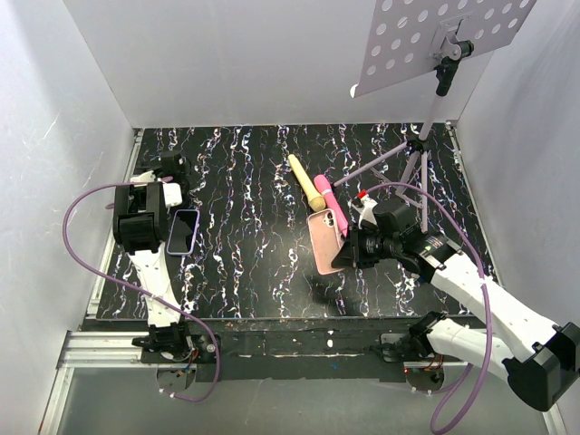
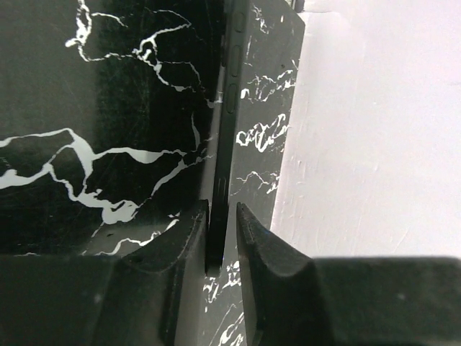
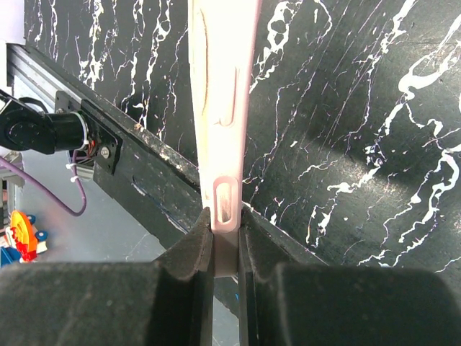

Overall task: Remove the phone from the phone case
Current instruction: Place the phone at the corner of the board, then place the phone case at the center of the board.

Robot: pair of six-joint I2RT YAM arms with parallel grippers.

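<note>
**Top view.** The left jaws sat at the far end of the phone [image 1: 184, 233], close to the left wall. The screen was dark with a thin lilac rim. The phone ran from the jaws back toward the near edge of the desk [image 1: 245, 236]. I could not tell from here whether it rested on the desk or hung clear of it. The right jaws gripped the phone case [image 1: 322, 237], a salmon-pink shell reaching out from them to the left. The phone was out of the case and well apart from it. A pink stick [image 1: 333, 208] and a yellow stick [image 1: 305, 180] lay just beyond the right jaws, farther out on the desk.

**Left wrist.** The phone [image 2: 225, 130] stood edge-on between the jaws, its side buttons running away from them. The pad on the view's left [image 2: 189, 238] lay against it. A sliver of gap showed at the other pad [image 2: 252, 238]. I could not tell whether the jaws pinched it or only bracketed it.

**Right wrist.** The jaws were closed on the phone case [image 3: 220, 108], with both pads tight against the pink shell. An oval slot sat just ahead of the pads. The case ran straight out from the jaws, above the desk [image 3: 346, 108] and its front rail [image 3: 108, 137].
</note>
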